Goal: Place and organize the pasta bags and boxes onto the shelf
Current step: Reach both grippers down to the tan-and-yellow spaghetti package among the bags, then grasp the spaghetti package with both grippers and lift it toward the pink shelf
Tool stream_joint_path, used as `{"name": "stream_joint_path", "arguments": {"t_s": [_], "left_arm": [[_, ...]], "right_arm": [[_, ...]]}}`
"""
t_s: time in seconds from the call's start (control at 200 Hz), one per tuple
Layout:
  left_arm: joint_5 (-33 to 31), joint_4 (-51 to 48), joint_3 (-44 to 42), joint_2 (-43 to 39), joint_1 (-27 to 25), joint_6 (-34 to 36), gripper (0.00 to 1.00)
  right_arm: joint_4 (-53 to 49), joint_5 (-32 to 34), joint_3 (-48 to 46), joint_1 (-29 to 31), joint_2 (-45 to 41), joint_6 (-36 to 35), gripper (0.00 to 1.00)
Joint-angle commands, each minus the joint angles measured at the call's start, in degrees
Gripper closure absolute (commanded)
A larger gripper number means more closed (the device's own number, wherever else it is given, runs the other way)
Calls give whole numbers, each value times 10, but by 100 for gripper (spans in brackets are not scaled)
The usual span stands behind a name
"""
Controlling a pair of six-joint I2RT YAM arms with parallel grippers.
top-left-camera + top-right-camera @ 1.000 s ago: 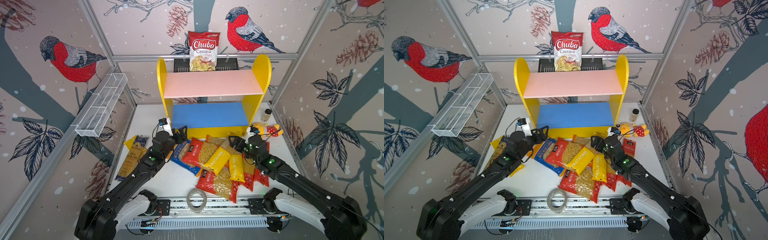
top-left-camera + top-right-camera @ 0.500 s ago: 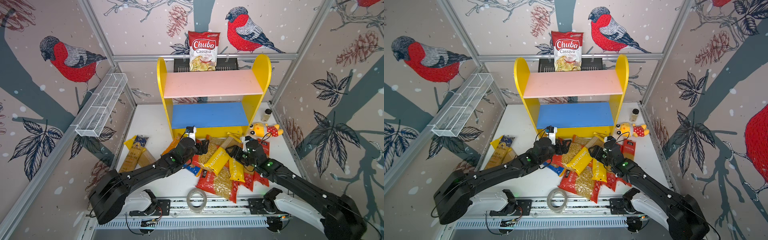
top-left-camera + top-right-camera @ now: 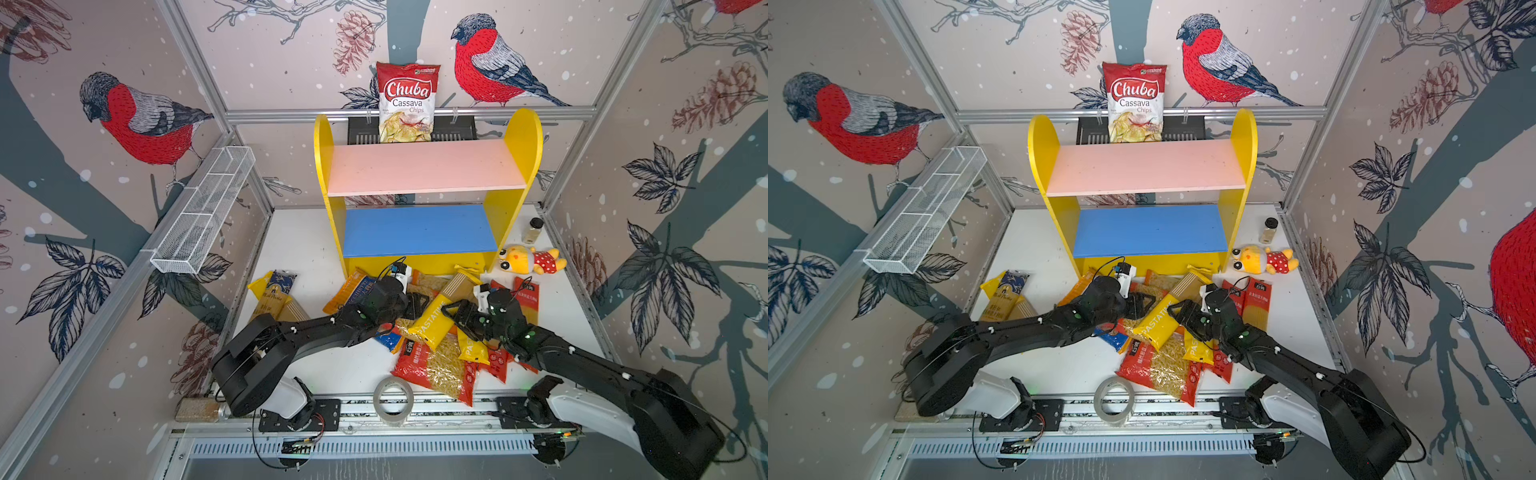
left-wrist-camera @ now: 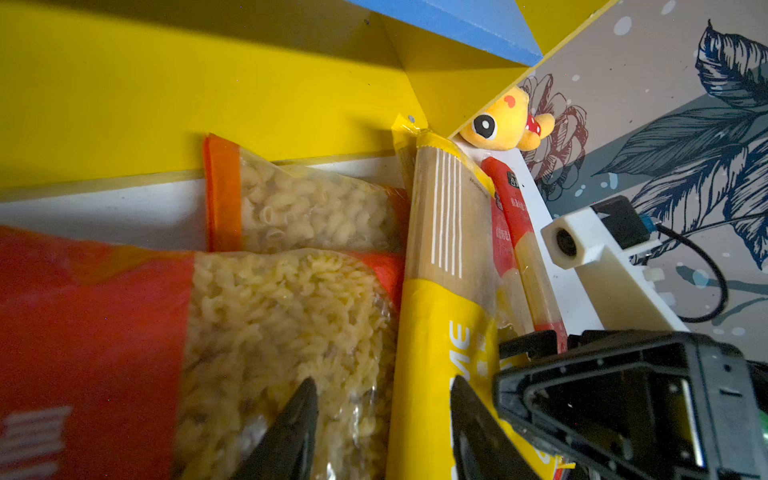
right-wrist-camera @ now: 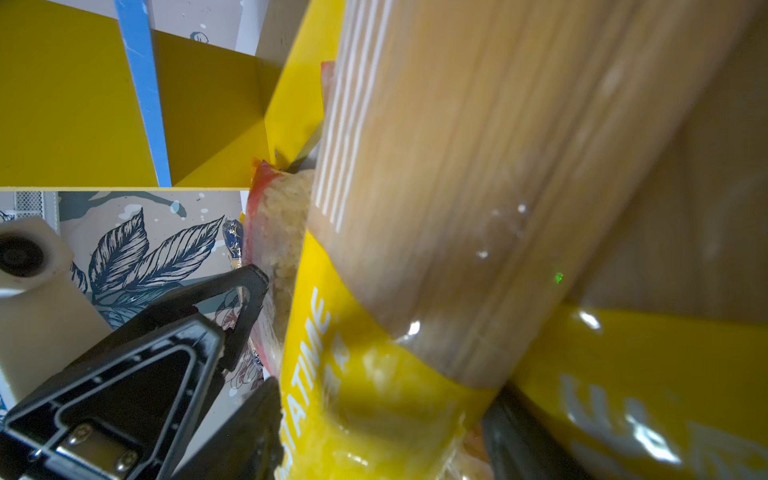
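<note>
A heap of pasta bags lies on the white table in front of the shelf [image 3: 424, 166] [image 3: 1142, 166], whose pink and blue boards are bare. On top of the heap a long yellow PASTATIME pack [image 3: 432, 320] [image 3: 1158, 320] lies slantwise. My right gripper [image 3: 455, 313] [image 5: 382, 415] is open across it, one finger on each side. My left gripper [image 3: 415, 305] [image 4: 382, 390] is at the pack's other side, jaws apart: one finger over a red fusilli bag [image 4: 270, 316], the other on the yellow pack [image 4: 432, 332]. A navy-gold spaghetti pack [image 3: 274, 291] lies apart at the left.
A Chuba chips bag [image 3: 407, 104] hangs behind the shelf. A plush toy [image 3: 532, 259] and a spice jar [image 3: 533, 230] sit right of the shelf. A tape roll [image 3: 392, 399] lies at the front edge. A wire basket [image 3: 203, 212] hangs on the left wall.
My left arm has swung from the left side to the middle of the heap and its jaws have narrowed. My right gripper has moved onto the yellow pack and is starting to close on it.
</note>
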Motion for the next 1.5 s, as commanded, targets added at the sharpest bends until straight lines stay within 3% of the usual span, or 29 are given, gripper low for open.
{"name": "stream_joint_path", "arguments": {"t_s": [0.0,0.375,0.705,0.911,1.171,1.336,1.496], "left_arm": [[38,45,3,19,-1,-9,57],[95,125,-27,45,-3,-57,81],[87,62,-21,-17,9,-30,79],[105,24,-30,-88,60,-18,62],[128,27,-40,-155,84,-15,29],[189,109,-61,-166,125,-76,12],[225,157,-66,-153,132,-105,8]], "right_arm": [[78,-5,-7,1,-1,9,30],[179,0,-35,-20,33,16,53],[205,-9,-41,-25,0,-11,81],[205,-25,-23,-25,-29,-41,92],[193,-62,28,0,-61,-93,97],[212,-71,74,36,-65,-123,97],[240,-82,112,61,-51,-134,98]]}}
